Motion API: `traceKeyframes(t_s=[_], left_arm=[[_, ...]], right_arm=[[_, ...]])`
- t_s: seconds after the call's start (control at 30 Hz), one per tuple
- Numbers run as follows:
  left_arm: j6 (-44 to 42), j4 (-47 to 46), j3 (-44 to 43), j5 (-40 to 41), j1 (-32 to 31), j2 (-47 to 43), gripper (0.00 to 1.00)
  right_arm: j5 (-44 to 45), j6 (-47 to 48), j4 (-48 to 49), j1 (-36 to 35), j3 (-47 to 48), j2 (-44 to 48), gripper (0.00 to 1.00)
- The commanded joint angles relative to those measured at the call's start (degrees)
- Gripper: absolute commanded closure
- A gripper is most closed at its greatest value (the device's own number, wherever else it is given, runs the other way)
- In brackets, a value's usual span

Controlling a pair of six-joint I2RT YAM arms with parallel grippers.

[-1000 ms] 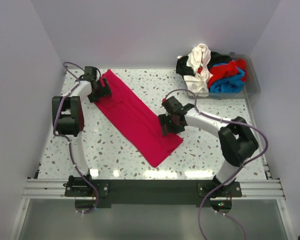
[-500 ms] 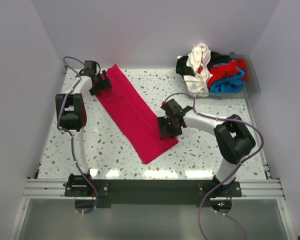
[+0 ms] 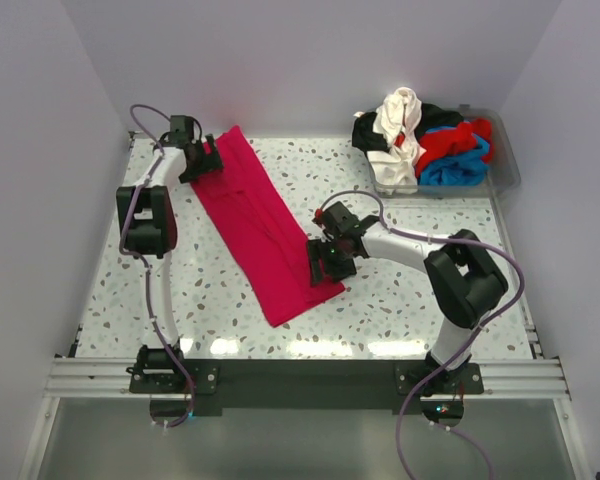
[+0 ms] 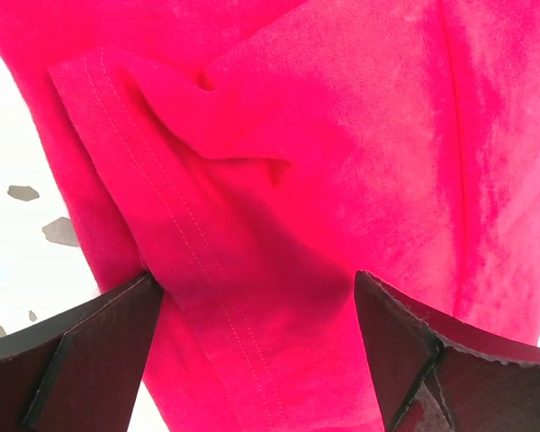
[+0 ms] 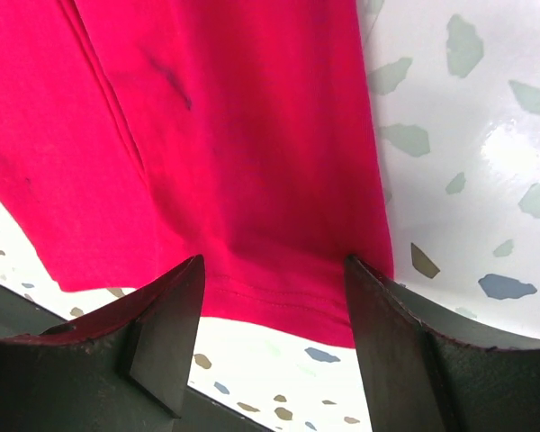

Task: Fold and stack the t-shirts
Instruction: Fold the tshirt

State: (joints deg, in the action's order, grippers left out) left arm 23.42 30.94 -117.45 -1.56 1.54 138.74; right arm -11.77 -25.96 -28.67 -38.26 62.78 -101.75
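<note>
Lying flat on the speckled table, one crimson-pink t-shirt is listed, folded into a long narrow strip and set on a slant from the far left toward the near middle.

Far end: the left gripper is placed over it. Its jaws are spread wide, with a stitched, slightly rumpled hem seen between the fingers and not pinched.

Near end: the right gripper is placed at the strip's right edge. Its jaws are parted to a middling width astride the bottom hem, with the cloth lying flat between them and not clamped.

Far right corner: a clear grey bin is heaped with a cream-white shirt, a black shirt, a red shirt and a blue shirt, all crumpled and unfolded.
</note>
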Motion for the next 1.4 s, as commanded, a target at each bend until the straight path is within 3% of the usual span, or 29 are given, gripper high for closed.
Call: traceKeyframes(t_s=[0.0, 0.23, 0.47, 0.77, 1.03, 1.37], left_arm=[[-3.64, 2.37, 0.46, 3.32, 1.97, 1.11, 0.06], [-5.49, -0.08, 6.16, 4.81, 0.84, -11.89, 0.03], [-6.37, -3.95, 30.20, 8.77, -5.49, -34.38, 0.00], [1.53, -0.53, 55.29, 4.47, -13.49, -60.04, 0.00], [8.57, 2.19, 68.92, 0.16, -21.13, -68.25, 0.00], [10.68, 5.18, 71.48, -0.28, -23.60, -72.46, 0.00]], right_arm=[[-0.28, -0.68, -5.34, -0.41, 1.37, -0.55, 0.33], [8.16, 2.13, -13.07, -0.32, 9.01, 1.12, 0.31], [11.33, 5.03, -16.24, 1.69, 9.64, 4.01, 0.28], [7.12, 6.71, -13.88, 4.33, 3.84, 5.86, 0.34], [3.60, 5.21, -10.01, 4.33, 0.32, 6.57, 0.41], [0.96, 4.77, -6.05, 4.25, -0.21, 2.53, 0.50]])
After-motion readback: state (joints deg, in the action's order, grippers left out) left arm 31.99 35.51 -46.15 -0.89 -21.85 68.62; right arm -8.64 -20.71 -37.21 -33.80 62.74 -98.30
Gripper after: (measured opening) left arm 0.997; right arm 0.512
